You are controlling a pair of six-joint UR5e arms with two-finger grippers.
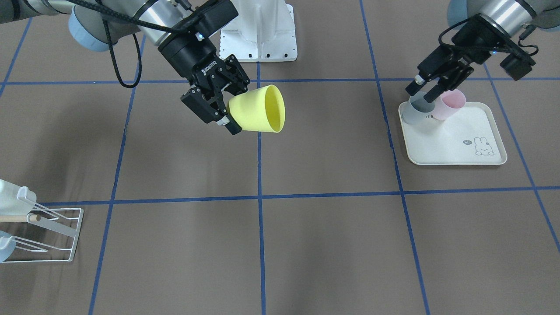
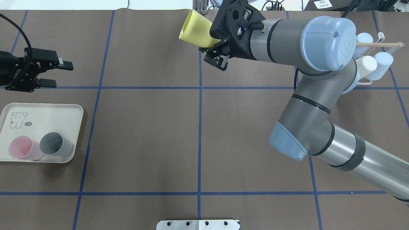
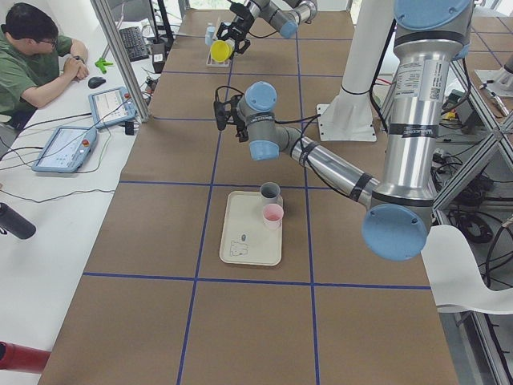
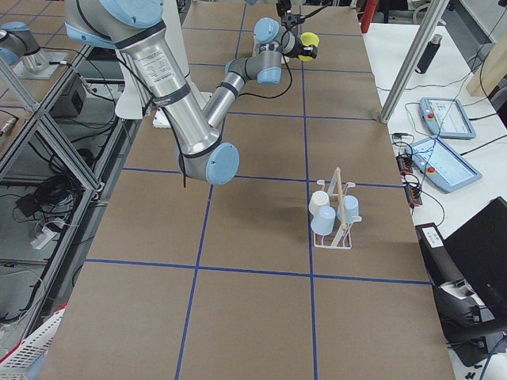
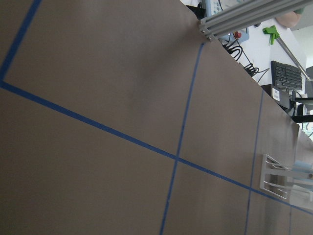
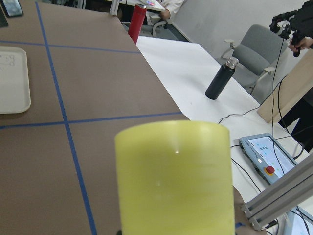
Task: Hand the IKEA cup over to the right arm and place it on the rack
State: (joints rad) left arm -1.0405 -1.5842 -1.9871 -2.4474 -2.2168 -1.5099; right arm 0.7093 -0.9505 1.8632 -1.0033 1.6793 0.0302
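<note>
Revealing yellow cup (image 1: 257, 110) mouth: front, not wrist.

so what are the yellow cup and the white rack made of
Tapered yellow cup: likely plastic, matte with a soft sheen, uniform colour, thin rim. Small white wire rack: probably coated metal wire, thin bent rods; its light dowel looks like bare wood.

In the overhead view the right arm (image 2: 306, 105) bends up from the lower right to the top centre. Its right gripper (image 2: 213, 43) is clamped on a tilted yellow cup (image 2: 195, 30). At the left edge, the left gripper (image 2: 56, 74) hangs tilted down with its jaws parted.
</note>
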